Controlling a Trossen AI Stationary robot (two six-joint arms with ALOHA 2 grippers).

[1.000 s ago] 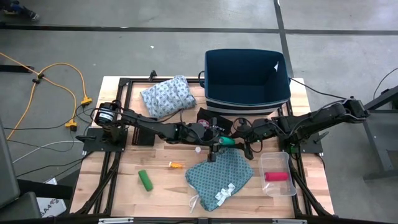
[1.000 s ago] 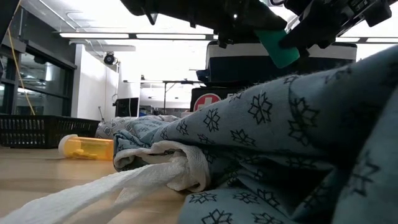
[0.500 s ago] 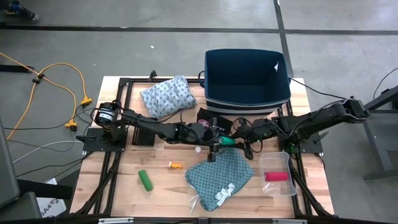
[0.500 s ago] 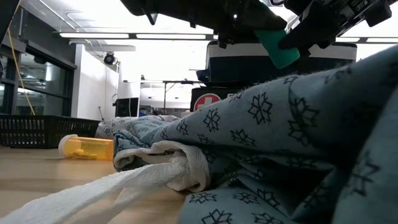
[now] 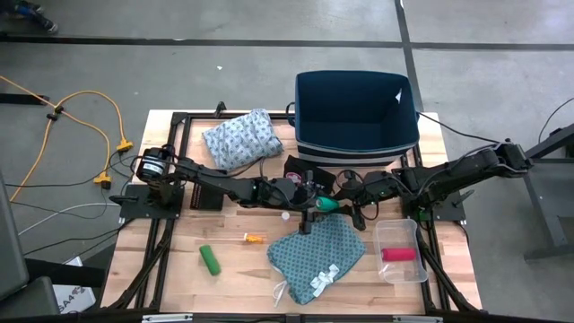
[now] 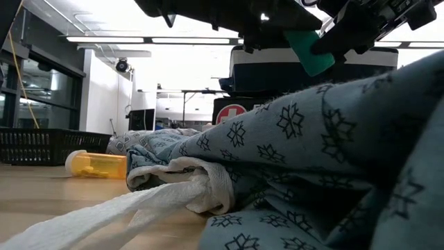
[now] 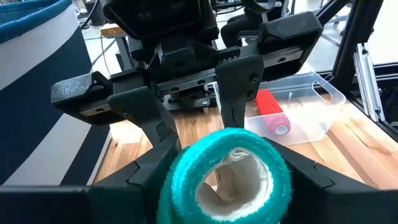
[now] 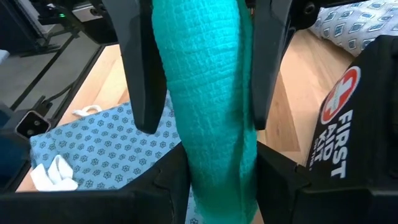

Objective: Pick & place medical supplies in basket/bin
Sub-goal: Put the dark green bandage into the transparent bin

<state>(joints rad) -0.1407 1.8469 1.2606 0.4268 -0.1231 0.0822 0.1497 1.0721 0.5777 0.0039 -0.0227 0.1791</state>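
Green roll (image 5: pixel 209 259): on the table (image 5: pixel 170 269), far left, not yet collected.
Orange pill bottle: just right of it, loose.
Pale cloth (image 5: pixel 237 139): rear left, beside the bin.
Left pincer (image 5: pixel 309 203): mid-table, jaws flanking the teal roll (image 7: pixel 227 174); whether gripping or letting go, cannot tell.
Teal cloth (image 5: pixel 317 254): in front of both pincers, unmoved.
Bin (image 5: pixel 357 112): rear centre, nothing visible inside.
Right pincer (image 5: pixel 343 202): facing the left, clamped on the same teal roll.
Red roll (image 5: pixel 399 255): in a clear tray (image 5: pixel 399 235), far right.
Progress: early; everything remains outside.

Two folded cloths (image 5: pixel 235 139) (image 5: pixel 317 254), three rolls (image 5: pixel 209 259) (image 5: pixel 399 255) (image 5: pixel 326 204), one bin (image 5: pixel 357 112)
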